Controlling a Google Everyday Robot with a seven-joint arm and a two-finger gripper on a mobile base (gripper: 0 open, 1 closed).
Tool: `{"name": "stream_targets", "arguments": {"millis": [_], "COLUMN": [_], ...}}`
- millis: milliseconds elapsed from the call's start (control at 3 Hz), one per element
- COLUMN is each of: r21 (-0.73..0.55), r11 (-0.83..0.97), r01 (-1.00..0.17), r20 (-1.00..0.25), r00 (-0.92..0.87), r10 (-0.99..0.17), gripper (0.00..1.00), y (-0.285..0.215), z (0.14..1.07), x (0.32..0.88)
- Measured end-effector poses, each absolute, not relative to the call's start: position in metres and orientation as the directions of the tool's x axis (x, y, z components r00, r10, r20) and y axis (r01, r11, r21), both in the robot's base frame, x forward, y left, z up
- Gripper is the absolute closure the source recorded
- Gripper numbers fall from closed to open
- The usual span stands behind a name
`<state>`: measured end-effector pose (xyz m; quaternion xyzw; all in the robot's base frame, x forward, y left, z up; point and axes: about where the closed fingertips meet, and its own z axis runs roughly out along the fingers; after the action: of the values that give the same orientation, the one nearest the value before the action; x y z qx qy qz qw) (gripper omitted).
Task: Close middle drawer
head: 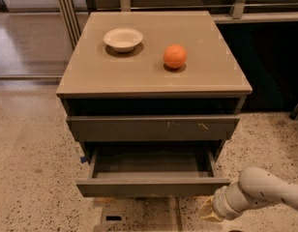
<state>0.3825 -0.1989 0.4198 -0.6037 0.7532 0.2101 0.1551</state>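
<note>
Low down, the wide, plain-fronted dark grey-brown middle drawer (154,187) stands pulled out beneath the scratched grey-brown drawer (154,128). Just below its right corner sits the robot's pale hand (210,211), mostly hidden behind the wrist; whether it is apart or together cannot be told.

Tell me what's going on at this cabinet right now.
A robot arm is working on the middle drawer, which is pulled well out and looks empty. The gripper sits low, just below the right end of that drawer's front panel; contact cannot be told. The scratched drawer above sticks out only slightly. A white bowl and an orange rest apart on the cabinet top. The drawer is not yet closed.
</note>
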Motion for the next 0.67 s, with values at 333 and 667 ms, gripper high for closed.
{"name": "stream_targets", "arguments": {"millis": [333,667], "r21": [-0.061,-0.206], "r11": [0.196,0.209], "r01": [-0.979,-0.956], "r20": [-0.546,-0.612], "r00": [-0.132,-0.041], "r10": [-0.827,-0.79], "gripper": [1.0,1.0], "y": [-0.202,-0.2], "z": [0.407,0.401], "x": [0.398,0.419]}}
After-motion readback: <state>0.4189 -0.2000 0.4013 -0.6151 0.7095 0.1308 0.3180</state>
